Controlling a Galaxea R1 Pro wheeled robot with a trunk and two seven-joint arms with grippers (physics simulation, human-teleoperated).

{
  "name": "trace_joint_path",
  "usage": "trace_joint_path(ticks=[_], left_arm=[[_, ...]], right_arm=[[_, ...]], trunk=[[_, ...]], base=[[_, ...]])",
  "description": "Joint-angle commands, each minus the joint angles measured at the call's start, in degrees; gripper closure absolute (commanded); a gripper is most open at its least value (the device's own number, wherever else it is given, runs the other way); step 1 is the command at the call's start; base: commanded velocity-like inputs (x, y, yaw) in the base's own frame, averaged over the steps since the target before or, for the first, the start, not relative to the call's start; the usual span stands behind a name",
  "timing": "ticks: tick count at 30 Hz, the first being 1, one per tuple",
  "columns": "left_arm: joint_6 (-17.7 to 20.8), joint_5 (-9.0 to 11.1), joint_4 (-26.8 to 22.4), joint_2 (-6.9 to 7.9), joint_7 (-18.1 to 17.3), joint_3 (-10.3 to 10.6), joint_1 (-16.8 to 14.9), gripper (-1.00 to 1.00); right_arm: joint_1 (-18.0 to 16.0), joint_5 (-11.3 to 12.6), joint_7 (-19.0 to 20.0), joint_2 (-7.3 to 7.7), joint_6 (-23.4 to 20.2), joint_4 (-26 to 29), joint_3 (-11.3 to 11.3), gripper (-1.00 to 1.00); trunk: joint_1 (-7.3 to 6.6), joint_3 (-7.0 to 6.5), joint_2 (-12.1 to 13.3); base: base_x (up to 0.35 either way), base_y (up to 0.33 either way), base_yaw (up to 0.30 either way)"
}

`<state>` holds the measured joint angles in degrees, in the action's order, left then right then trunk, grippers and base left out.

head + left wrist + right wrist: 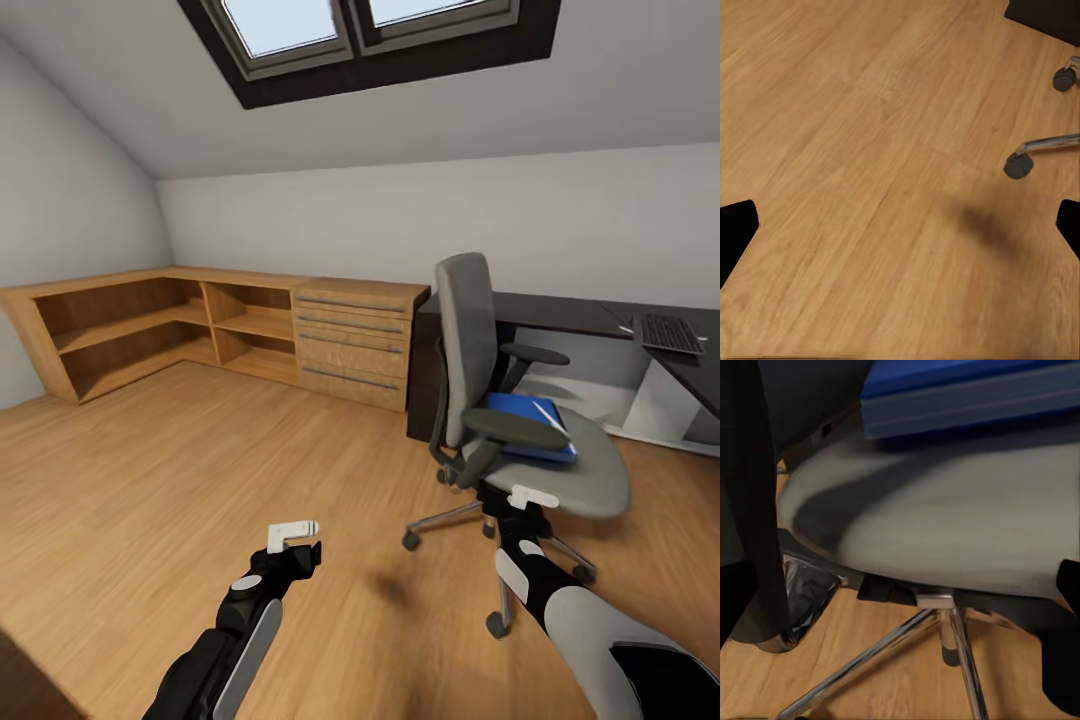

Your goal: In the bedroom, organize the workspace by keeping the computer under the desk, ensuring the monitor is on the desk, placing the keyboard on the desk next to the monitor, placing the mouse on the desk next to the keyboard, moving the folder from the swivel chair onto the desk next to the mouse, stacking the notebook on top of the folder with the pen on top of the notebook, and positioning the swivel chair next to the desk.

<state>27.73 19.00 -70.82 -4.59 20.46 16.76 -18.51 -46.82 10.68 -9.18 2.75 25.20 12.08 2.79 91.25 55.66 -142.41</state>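
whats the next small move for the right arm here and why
Probably raise the right gripper and reach forward over the seat edge toward the blue folder. The folder lies on the swivel chair seat, and the right wrist view looks at the seat from above its level, with the folder's edge above. Both fingers appear spread and empty.

Both arms were black with grey-white shell panels; left gripper [296, 531] and right gripper [532, 497] had black fingers.
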Motion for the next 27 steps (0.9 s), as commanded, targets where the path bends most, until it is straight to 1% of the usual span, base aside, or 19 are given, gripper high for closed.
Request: trace_joint_path(ticks=[1,5,11,27], left_arm=[[0.11,0.6,-0.02,0.02,0.57,0.12,-0.04,-1.0],[0.05,0.54,1.23,-0.01,0.71,0.19,-0.04,-1.0],[0.04,0.51,1.44,0.01,0.72,0.14,-0.05,-1.0],[0.04,0.51,1.47,0.02,0.53,0.12,-0.07,-1.0]], right_arm=[[-0.03,0.22,0.14,0.0,0.24,-0.03,0.11,-1.0],[-0.03,0.22,0.16,0.06,0.24,-0.04,0.14,-1.0],[-0.03,0.28,0.21,0.07,0.22,-0.03,0.19,-1.0],[-0.03,0.44,0.13,0.38,0.2,-0.01,0.27,-1.0]], trunk=[[-0.01,0.06,-0.02],[-0.01,0.06,-0.02],[-0.01,-0.02,-0.02],[-0.01,-0.96,-0.02]], base=[[0.0,0.0,0.099],[0.0,0.0,0.035],[0.0,0.0,-0.033],[0.0,0.0,-0.187]])
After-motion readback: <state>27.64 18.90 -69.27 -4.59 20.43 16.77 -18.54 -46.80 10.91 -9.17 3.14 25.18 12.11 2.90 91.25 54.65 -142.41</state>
